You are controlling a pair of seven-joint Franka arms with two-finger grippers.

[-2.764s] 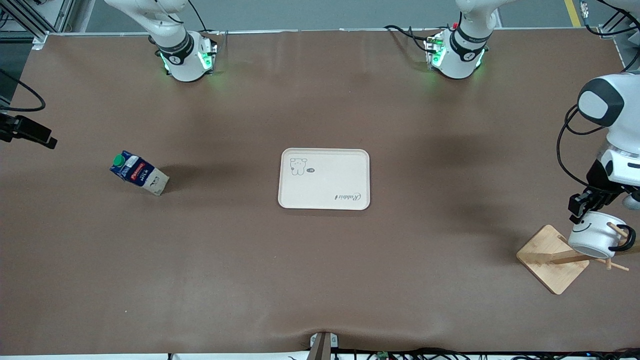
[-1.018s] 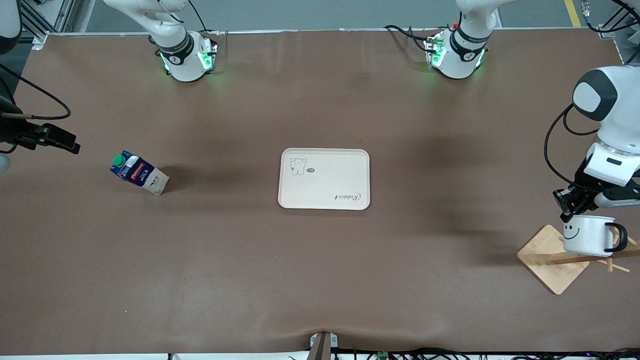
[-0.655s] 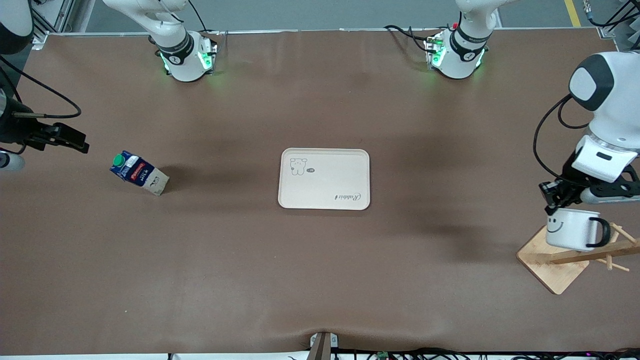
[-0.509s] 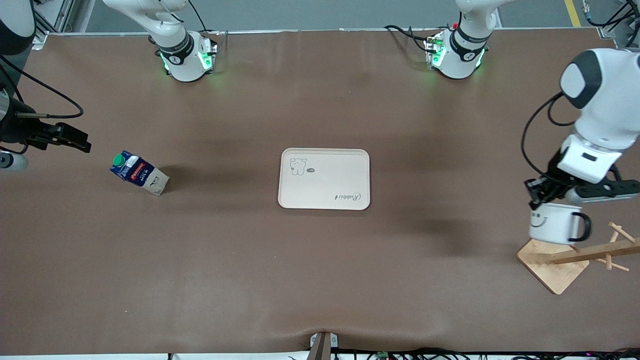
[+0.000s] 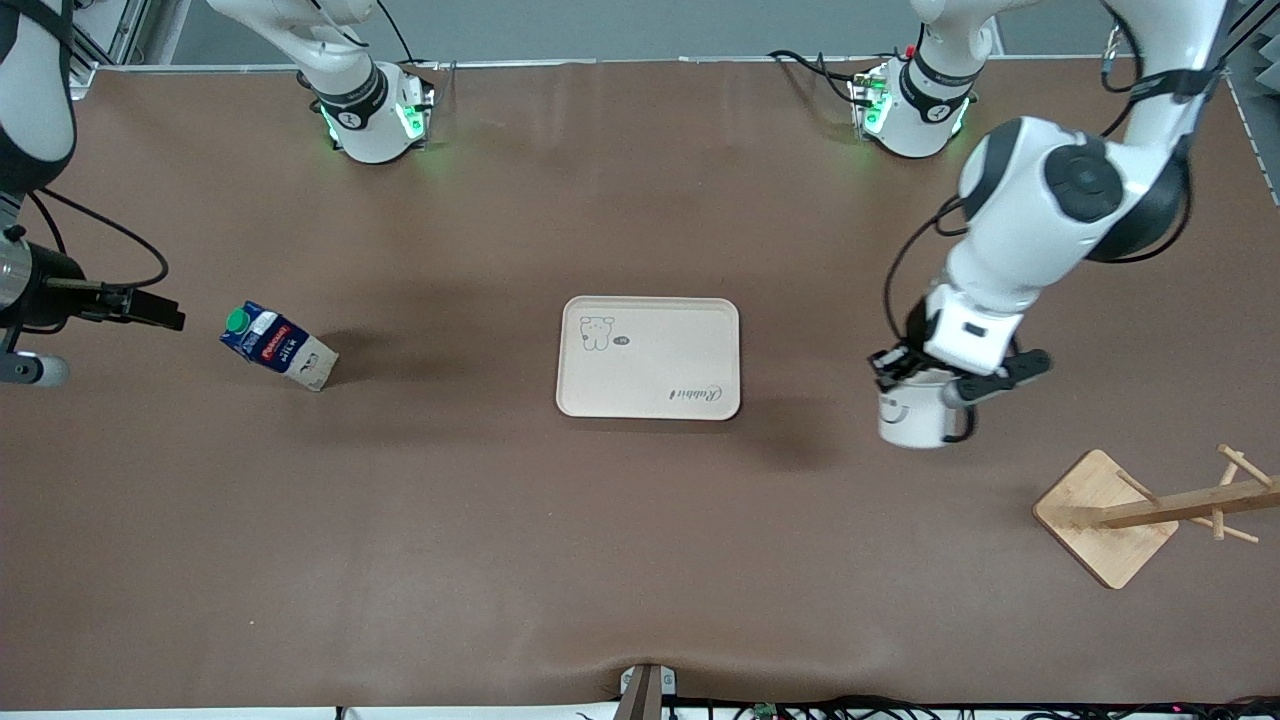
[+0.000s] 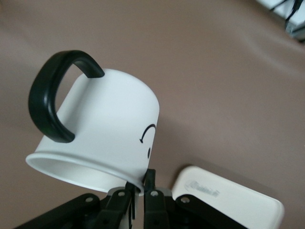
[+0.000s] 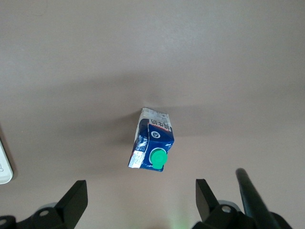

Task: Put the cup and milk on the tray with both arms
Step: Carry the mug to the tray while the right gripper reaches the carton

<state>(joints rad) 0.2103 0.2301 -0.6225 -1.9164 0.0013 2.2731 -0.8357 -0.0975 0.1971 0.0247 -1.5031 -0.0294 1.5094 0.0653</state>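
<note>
Item: cup (image 5: 912,420), pinched at its rim in my left gripper (image 5: 897,367) jaws, over counter (image 5: 640,540) near tray (image 5: 648,356). Right gripper (image 5: 150,310) jaws wide, empty, near the milk (image 5: 278,346). Risk: thin rim pinch may slip.

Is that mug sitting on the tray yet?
No. The left gripper holds the mug by its rim in the air over bare table beside the tray.
</note>
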